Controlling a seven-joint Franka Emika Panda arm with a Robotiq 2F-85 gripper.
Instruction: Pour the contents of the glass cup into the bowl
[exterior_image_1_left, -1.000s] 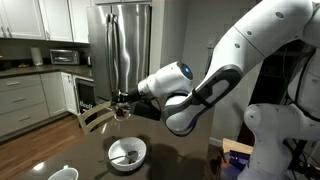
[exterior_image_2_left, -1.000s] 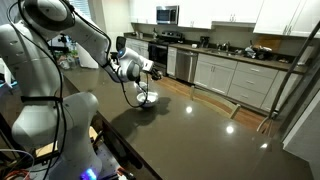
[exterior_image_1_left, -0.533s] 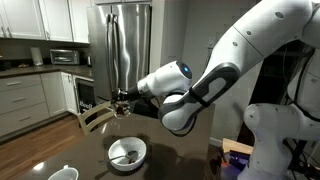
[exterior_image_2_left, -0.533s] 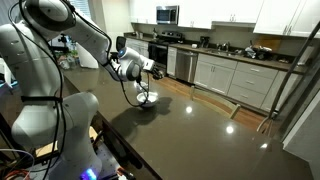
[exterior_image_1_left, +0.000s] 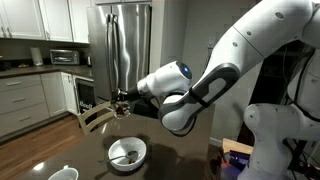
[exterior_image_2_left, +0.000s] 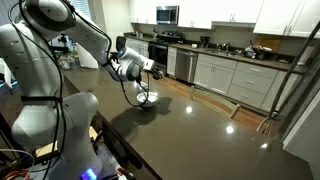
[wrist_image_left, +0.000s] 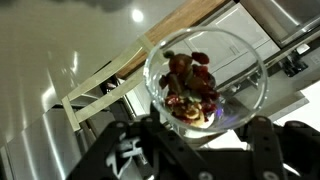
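Dark and glossy, the worktop (exterior_image_1_left: 175, 160) fills the foreground of a home kitchen. Nearest on it in an exterior view is a small white cup (exterior_image_1_left: 63, 174), at about 8 o'clock from the bowl (exterior_image_1_left: 127, 153), which sits well apart from it. Above the bowl, toward 12 o'clock, the arm (exterior_image_1_left: 200, 90) reaches in slanting downward, and its fingers (wrist_image_left: 268, 138) are clamped on either side of the glass cup (wrist_image_left: 205, 80) – a firm hold, with the glass clear of the worktop. In the wrist view the contents (wrist_image_left: 190, 80) show as a reddish-brown heap inside the glass, gathered from its middle toward 6 o'clock. Behind stand a pale wooden chair (exterior_image_1_left: 93, 118), then the steel fridge (exterior_image_1_left: 122, 45) and white cabinets (exterior_image_1_left: 20, 100).

By my reading the carry is over and the pour is not yet made, since the bits sit in the glass. Next the wrist would have to roll – slowly, with the mouth kept over the bowl's middle so nothing spills past the rim.
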